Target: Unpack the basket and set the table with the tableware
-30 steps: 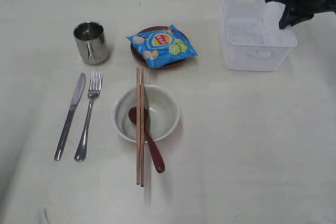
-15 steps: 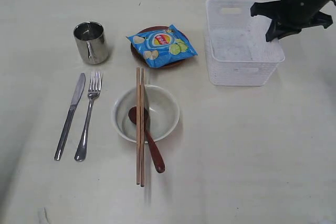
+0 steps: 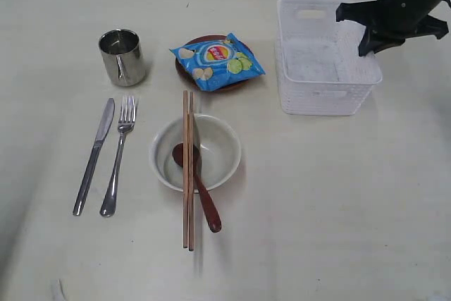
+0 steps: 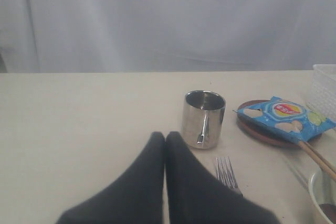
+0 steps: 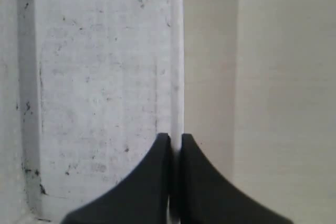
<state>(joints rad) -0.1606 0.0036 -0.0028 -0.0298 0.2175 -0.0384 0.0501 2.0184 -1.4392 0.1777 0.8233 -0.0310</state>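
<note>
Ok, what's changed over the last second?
The right gripper, shut on the right wall of the basket, moved the basket left, toward the table's middle, then stopped; it has not let go. The cup, bowl and chips bag stayed put.

1 white lattice plastic basket [image 3: 320, 91], 1 shiny steel cup [image 3: 122, 56], 1 steel knife [image 3: 94, 154], 1 steel fork [image 3: 118, 160]. 2 wooden chopsticks [image 3: 187, 195], 1 reddish-brown wooden spoon [image 3: 206, 208], 1 cream round bowl [image 3: 220, 147], 1 brown round plate [image 3: 225, 87]. 1 blue chips bag [image 3: 217, 60]; 10 pcs total on 1 cream-white tabletop [image 3: 338, 209].
</note>
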